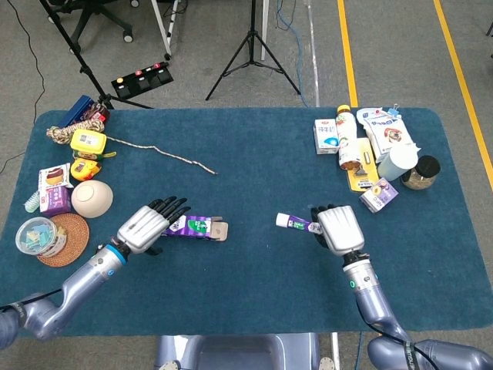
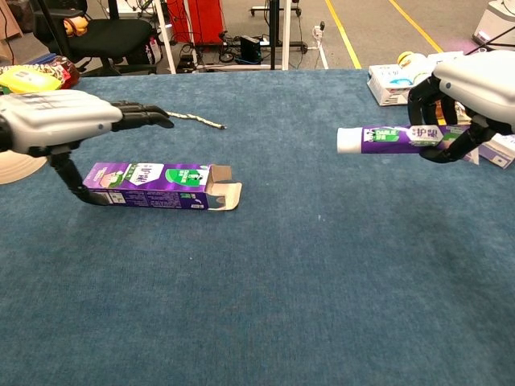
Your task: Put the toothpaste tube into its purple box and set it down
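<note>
Toothpaste tube (image 2: 386, 138) gripped in right hand (image 2: 471, 92), raised level above blue table (image 1: 254, 154), cap end leftward. Purple box (image 2: 153, 186) flat on table, flap open rightward. Left hand (image 2: 56, 121) spread over box's left end, holding nothing.

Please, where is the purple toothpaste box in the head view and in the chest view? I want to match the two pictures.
Head view: the purple box lies left of centre on the blue table, partly under the left robot hand.
Chest view: the purple box lies at middle left, open flap pointing right, left robot hand above its left end.
Shared landmark: the rope behind the box.
</note>
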`<move>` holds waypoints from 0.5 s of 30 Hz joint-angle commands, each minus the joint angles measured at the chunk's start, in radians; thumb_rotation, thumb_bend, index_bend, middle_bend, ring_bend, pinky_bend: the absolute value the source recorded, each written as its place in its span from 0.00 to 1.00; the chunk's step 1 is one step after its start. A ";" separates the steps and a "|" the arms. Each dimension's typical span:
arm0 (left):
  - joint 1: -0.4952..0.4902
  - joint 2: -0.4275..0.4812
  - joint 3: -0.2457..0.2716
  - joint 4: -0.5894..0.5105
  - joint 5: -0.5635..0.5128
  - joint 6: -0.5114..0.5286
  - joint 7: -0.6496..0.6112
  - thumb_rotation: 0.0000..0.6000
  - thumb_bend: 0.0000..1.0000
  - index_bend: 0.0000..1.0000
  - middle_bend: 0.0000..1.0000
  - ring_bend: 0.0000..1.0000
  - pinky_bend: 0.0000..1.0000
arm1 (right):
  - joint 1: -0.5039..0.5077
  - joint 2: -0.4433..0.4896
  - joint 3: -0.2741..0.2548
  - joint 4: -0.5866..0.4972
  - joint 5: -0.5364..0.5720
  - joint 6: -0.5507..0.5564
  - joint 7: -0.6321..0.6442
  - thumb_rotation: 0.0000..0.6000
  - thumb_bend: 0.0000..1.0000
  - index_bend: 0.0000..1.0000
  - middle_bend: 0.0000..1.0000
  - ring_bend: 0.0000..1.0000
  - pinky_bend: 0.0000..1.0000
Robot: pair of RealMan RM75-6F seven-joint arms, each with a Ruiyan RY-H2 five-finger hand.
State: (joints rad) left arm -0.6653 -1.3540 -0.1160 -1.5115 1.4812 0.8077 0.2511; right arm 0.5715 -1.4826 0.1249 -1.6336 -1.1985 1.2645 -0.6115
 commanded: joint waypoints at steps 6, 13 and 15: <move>-0.064 -0.076 -0.019 0.104 -0.129 -0.065 0.089 1.00 0.08 0.00 0.00 0.00 0.20 | -0.010 0.019 -0.004 -0.002 -0.021 0.000 0.000 1.00 0.59 0.61 0.60 0.58 0.67; -0.099 -0.116 -0.007 0.169 -0.176 -0.098 0.112 1.00 0.09 0.08 0.00 0.00 0.27 | -0.019 0.027 -0.010 -0.011 -0.034 -0.003 -0.001 1.00 0.59 0.61 0.60 0.58 0.67; -0.106 -0.126 0.001 0.180 -0.178 -0.100 0.118 1.00 0.09 0.11 0.01 0.02 0.33 | -0.022 0.029 -0.010 -0.013 -0.038 -0.001 -0.002 1.00 0.59 0.61 0.60 0.58 0.67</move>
State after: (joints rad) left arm -0.7685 -1.4775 -0.1181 -1.3342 1.3047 0.7094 0.3664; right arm 0.5503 -1.4542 0.1149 -1.6460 -1.2361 1.2631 -0.6135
